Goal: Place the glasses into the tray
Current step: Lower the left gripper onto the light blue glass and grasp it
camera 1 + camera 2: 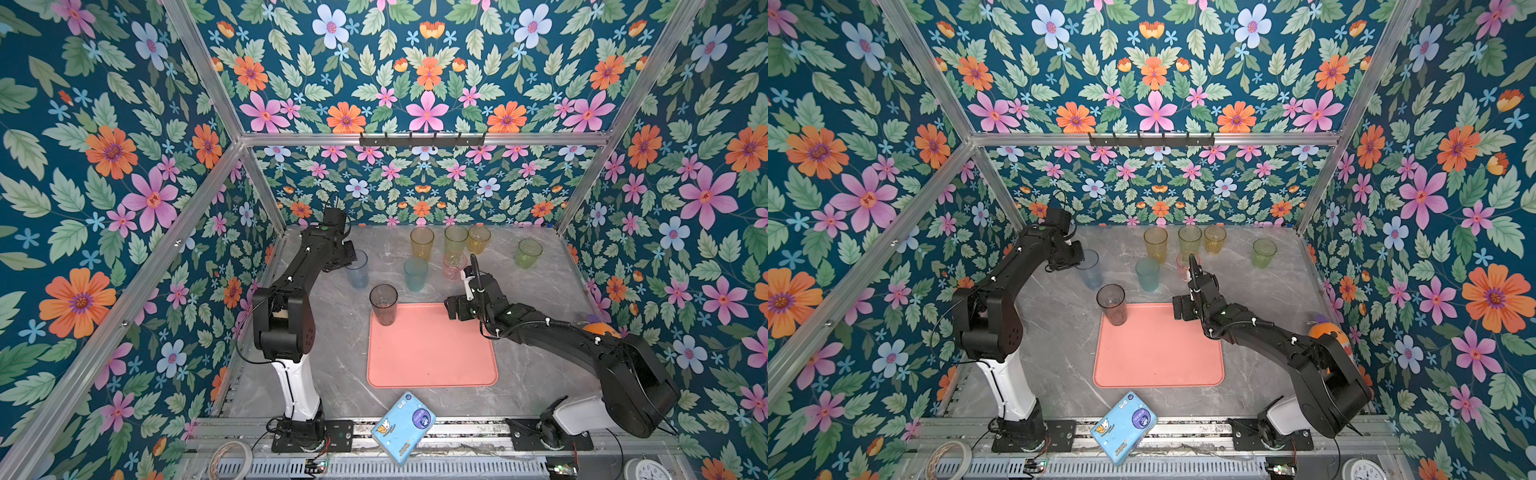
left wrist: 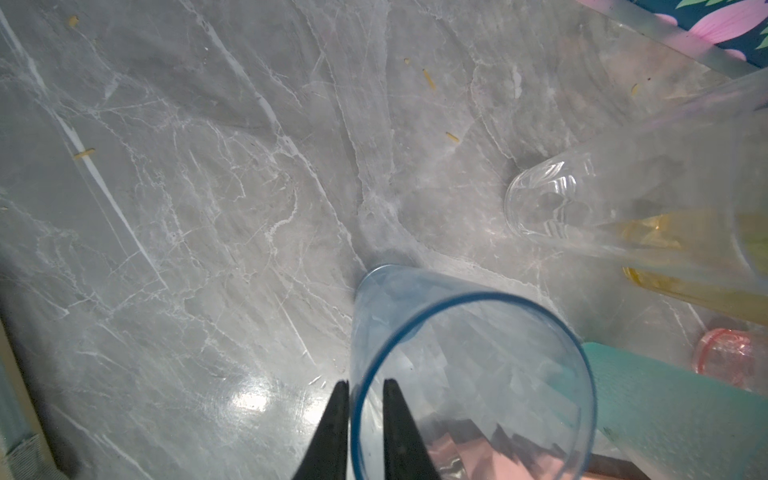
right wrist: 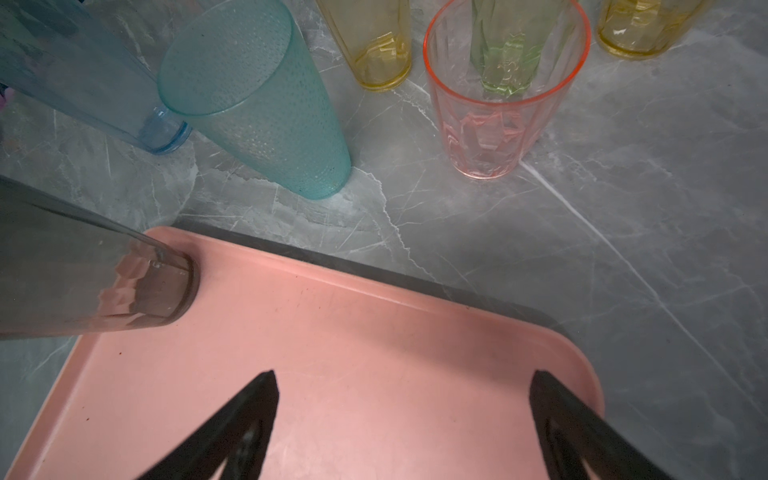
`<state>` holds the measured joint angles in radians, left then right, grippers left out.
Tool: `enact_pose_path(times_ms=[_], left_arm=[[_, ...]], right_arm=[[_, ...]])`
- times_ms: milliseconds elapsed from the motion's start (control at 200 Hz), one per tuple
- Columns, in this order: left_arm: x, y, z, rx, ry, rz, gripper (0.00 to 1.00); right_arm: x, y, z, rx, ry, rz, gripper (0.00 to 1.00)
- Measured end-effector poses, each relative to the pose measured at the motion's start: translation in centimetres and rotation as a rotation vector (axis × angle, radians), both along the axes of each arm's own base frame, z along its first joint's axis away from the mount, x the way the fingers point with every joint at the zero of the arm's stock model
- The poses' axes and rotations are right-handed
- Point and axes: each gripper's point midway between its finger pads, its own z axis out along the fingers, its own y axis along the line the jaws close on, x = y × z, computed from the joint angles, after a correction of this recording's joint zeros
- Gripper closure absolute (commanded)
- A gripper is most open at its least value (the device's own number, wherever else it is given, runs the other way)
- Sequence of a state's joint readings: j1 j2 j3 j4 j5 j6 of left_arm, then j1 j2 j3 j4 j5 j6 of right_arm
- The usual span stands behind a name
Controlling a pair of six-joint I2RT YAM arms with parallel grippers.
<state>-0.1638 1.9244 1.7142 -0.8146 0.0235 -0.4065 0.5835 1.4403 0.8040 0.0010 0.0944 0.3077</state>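
Note:
The pale blue glass point(image 2: 469, 374) stands on the marble at the back left point(image 1: 358, 272). My left gripper point(image 2: 365, 381) is shut on its rim, one finger inside and one outside. A smoky grey glass point(image 1: 384, 305) stands upright in the far left corner of the salmon-pink tray point(image 1: 432, 357). My right gripper point(image 3: 403, 376) hangs open and empty above the tray's point(image 3: 374, 332) far right corner. Behind the tray stand a teal glass point(image 1: 415, 274), a pink one point(image 1: 454, 266), a clear one point(image 1: 388, 253), and several yellow and green ones point(image 1: 456, 239).
A blue cartoon-print packet point(image 1: 403, 426) lies at the front edge, overlapping the rail. An orange toy point(image 1: 600, 330) sits behind the right arm. A tape roll point(image 1: 228, 457) and a clock point(image 1: 644, 471) lie in front of the rail. Flowered walls close in three sides.

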Motion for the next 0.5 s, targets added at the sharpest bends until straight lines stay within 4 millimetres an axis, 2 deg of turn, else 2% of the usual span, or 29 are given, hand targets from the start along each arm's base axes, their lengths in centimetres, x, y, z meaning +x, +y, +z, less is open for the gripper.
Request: enact_pose_path(times_ms=[500], left_arm=[[0.47,-0.07,-0.79,0.016,0.018,-0.027,0.87]], right_arm=[[0.09,0.21,-0.10,0.002,0.006,0.005,0.04]])
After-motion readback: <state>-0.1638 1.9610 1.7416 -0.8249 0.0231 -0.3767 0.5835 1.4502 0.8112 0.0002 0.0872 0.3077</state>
